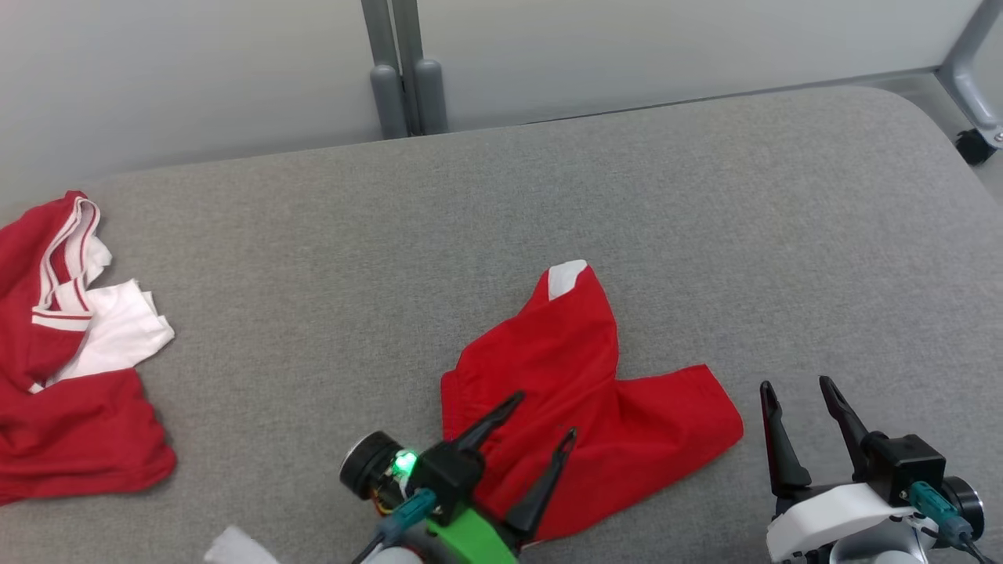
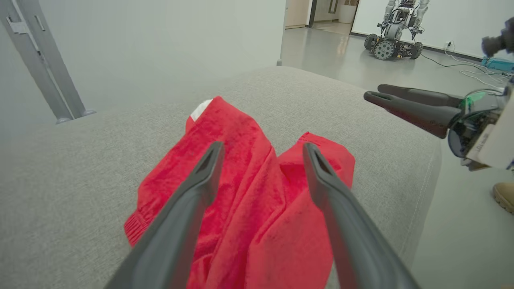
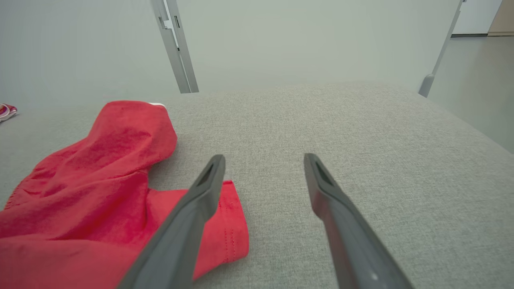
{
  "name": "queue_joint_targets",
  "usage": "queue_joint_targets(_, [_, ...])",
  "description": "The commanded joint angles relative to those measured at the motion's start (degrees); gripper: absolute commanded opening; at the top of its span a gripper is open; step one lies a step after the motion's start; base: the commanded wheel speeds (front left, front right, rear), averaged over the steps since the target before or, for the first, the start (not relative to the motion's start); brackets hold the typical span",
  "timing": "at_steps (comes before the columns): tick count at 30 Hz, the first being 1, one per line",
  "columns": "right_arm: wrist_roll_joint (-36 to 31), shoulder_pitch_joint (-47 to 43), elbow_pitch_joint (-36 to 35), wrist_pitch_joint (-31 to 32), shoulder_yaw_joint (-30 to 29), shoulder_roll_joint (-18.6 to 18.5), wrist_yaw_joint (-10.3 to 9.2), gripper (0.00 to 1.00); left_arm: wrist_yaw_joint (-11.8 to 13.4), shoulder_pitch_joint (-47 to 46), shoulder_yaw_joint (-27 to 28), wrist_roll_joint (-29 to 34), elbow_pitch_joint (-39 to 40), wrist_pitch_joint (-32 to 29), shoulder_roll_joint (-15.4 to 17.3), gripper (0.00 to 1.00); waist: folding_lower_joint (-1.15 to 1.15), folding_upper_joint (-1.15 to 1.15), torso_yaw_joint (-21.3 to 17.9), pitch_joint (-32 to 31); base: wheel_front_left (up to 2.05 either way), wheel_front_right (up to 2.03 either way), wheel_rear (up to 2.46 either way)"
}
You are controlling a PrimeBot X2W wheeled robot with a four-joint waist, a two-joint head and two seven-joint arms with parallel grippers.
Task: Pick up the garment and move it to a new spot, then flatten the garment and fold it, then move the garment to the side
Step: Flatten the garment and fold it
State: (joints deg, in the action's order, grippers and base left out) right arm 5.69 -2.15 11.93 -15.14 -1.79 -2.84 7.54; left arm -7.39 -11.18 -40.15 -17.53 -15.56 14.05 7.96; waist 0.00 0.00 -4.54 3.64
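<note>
A crumpled red garment with a small white patch at its far tip lies on the grey padded table, near the front middle. My left gripper hovers open over the garment's near left part, fingers spread and nothing between them. In the left wrist view the garment lies just below and ahead of the left gripper. My right gripper stands open just right of the garment's right edge, over bare table. In the right wrist view the garment lies to the left of the right gripper.
A second red and white garment lies bunched at the table's left edge. Grey frame posts stand behind the table. Another wheeled robot stands on the floor far off, and a shoe shows beside the table's right end.
</note>
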Motion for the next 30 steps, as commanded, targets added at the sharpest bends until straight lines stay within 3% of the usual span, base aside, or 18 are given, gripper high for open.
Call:
queue_joint_targets(1, [0.0,0.9,-0.2,0.0,0.0,-0.1,-0.09,1.0,-0.1,-3.3,-3.2,-1.8,-1.4,-1.0,0.1,1.0,0.0,0.0,-2.6,2.4,0.0,0.0,0.0])
queue_joint_targets(7, [0.8,2.0,-0.1,0.0,0.3,-0.1,-0.1,1.0,0.0,-12.1,-14.7,-10.3,-7.7,-7.0,2.1,1.0,0.0,0.0,-6.8,4.1,0.0,0.0,0.0])
queue_joint_targets(11, [1.2,1.5,0.0,0.0,-0.2,-0.1,-0.09,1.0,0.0,-14.5,-16.7,-14.5,-10.7,-9.5,3.2,1.0,0.0,0.0,-8.9,4.3,0.0,0.0,0.0])
queue_joint_targets(12, [1.3,1.4,-0.1,0.0,-0.4,-0.1,-0.1,1.0,0.0,-14.7,-17.0,-15.3,-11.2,-10.2,3.3,0.91,0.0,0.0,-9.2,4.4,0.0,0.0,0.0])
queue_joint_targets(14, [1.5,1.1,-0.1,0.0,-0.3,-0.1,-0.09,1.0,0.0,-15.2,-18.0,-16.8,-12.2,-11.8,4.0,0.49,0.0,0.0,-9.6,4.5,0.0,0.0,0.0])
queue_joint_targets(15, [1.5,1.1,-0.1,0.0,-0.2,-0.1,-0.09,1.0,0.0,-15.5,-18.8,-17.3,-12.7,-12.9,4.5,0.41,0.0,0.0,-9.8,4.6,0.0,0.0,0.0])
queue_joint_targets(18, [1.8,1.1,0.0,0.0,-0.2,-0.1,-0.09,1.0,0.0,-15.7,-20.1,-19.9,-13.2,-15.1,5.3,0.38,0.0,0.0,-10.0,4.7,0.0,0.0,0.0])
queue_joint_targets(19, [1.8,1.1,0.0,0.0,-0.4,-0.1,-0.09,1.0,0.0,-16.1,-20.4,-20.3,-13.4,-15.6,5.7,0.32,0.0,0.0,-9.9,4.7,0.0,0.0,0.0])
queue_joint_targets(20, [1.8,1.2,0.0,0.0,-0.4,-0.1,-0.09,1.0,0.0,-16.3,-20.5,-20.2,-13.5,-15.7,5.9,0.05,0.0,0.0,-9.9,4.7,0.0,0.0,0.0])
queue_joint_targets(21, [1.8,1.3,0.0,0.0,-0.5,-0.1,-0.09,1.0,0.0,-16.5,-20.6,-20.3,-13.6,-15.8,6.0,0.0,0.0,0.0,-9.8,4.7,0.0,0.0,0.0])
queue_joint_targets(23, [1.7,1.6,0.0,0.0,-0.6,-0.1,-0.1,1.0,0.0,-16.8,-20.7,-20.5,-13.7,-15.6,6.2,0.0,0.0,0.0,-9.6,4.7,0.0,0.0,0.0])
queue_joint_targets(30, [1.6,2.0,-0.1,0.0,-0.3,-0.1,-0.1,1.0,4.9,-19.5,-16.3,-19.3,-14.6,-9.2,7.0,0.0,0.0,0.0,-8.7,5.0,0.0,0.0,0.0])
